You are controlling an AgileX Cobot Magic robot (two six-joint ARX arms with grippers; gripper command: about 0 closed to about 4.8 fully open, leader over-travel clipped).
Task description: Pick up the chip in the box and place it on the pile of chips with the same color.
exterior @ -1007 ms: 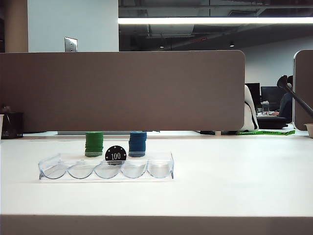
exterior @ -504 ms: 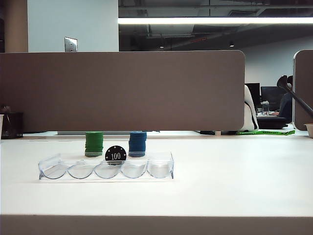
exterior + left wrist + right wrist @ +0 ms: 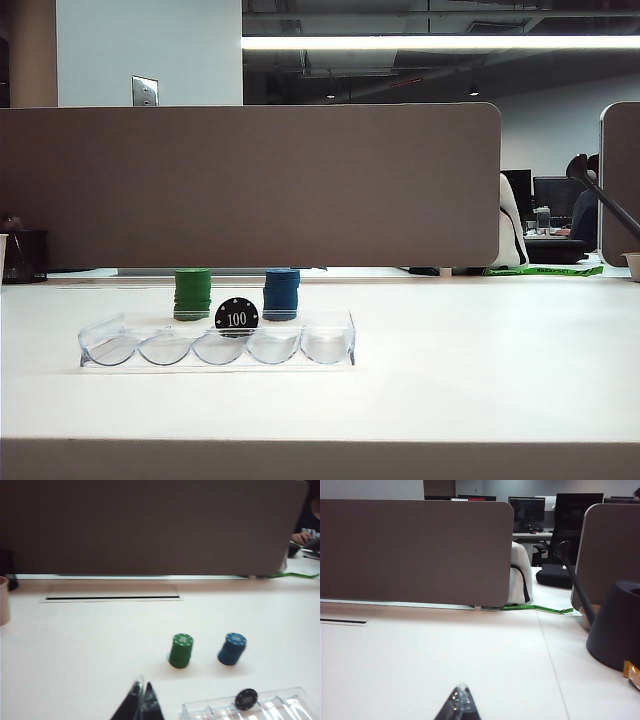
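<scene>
Open-plan office, grey partition panel (image 3: 250, 185) along the far edge of a white tabletop (image 3: 450, 370). In the exterior view the clear box (image 3: 217, 345) sits at about 9 o'clock from the middle of the tabletop, five scalloped slots side by side. The black chip (image 3: 237, 315) stands on edge in the third slot, face toward the camera, "100" legible. Just behind the box: a green pile (image 3: 192, 293) at 11 o'clock of the chip, a blue pile (image 3: 282, 293) at 1 o'clock. No black pile visible in any view, so the matching target cannot be confirmed. Neither arm shows in the exterior view. Left tool (image 3: 141, 702) hangs above the tabletop, fingertips pressed together to a point, nothing between them; in its own camera the chip (image 3: 246, 699) and box (image 3: 255, 710) lie off to one side of it, with the green pile (image 3: 181, 650) and blue pile (image 3: 232, 648) beyond. Right tool (image 3: 459, 702) is likewise closed to a point and empty, over bare tabletop well apart from the box, near a dark cone-shaped base (image 3: 615, 625). Judgement: task not started; the left tool is the nearer one. To do the pick well: spread the fingers first, come down from above with them across the chip's thin faces, and lift straight up so the box is not dragged or tipped.
</scene>
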